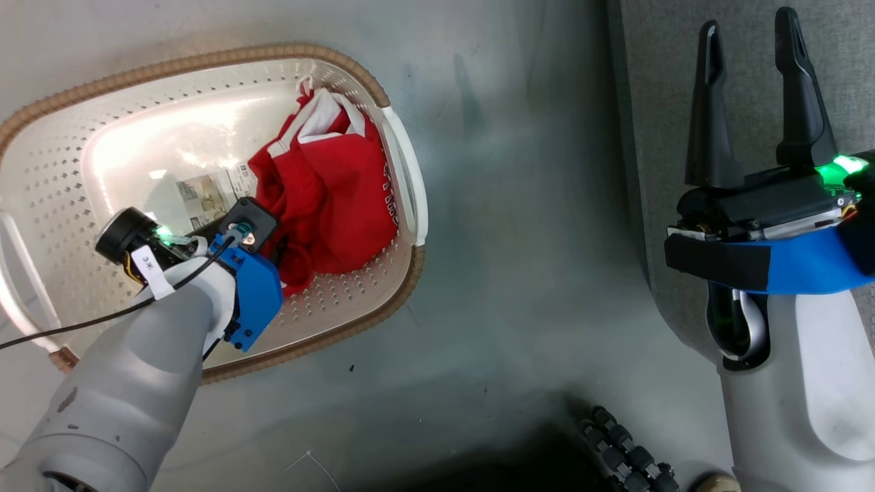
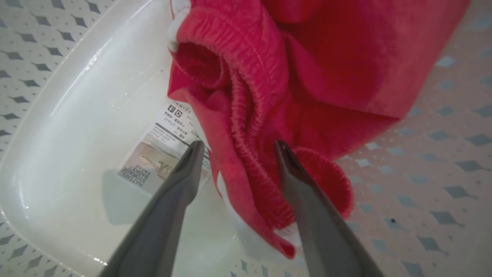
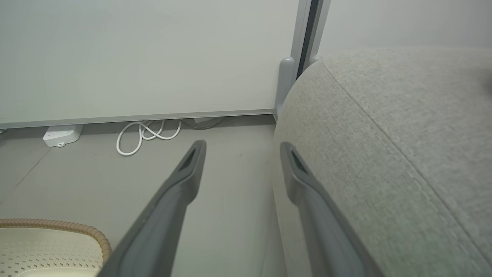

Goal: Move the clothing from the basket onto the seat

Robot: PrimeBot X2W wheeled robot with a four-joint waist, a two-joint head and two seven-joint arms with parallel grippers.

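The red clothing (image 1: 328,198) with white trim lies bunched in the right half of the cream perforated basket (image 1: 205,61). My left arm's wrist (image 1: 249,287) reaches down into the basket beside the heap. In the left wrist view my left gripper (image 2: 238,151) is open. Its fingers straddle a gathered red waistband fold of the clothing (image 2: 307,77), just above the basket's floor (image 2: 69,154). My right gripper (image 1: 748,27) is open and empty, held over the edge of the light grey seat (image 1: 656,82). The right wrist view shows that gripper (image 3: 243,149) beside the seat (image 3: 384,134).
A printed sticker (image 2: 161,150) lies on the basket's floor by the left finger. Grey floor (image 1: 519,239) separates basket and seat. A coiled white cable (image 3: 146,132) and a power strip (image 3: 61,135) lie along the far wall. A dark ribbed part (image 1: 625,447) shows at the bottom.
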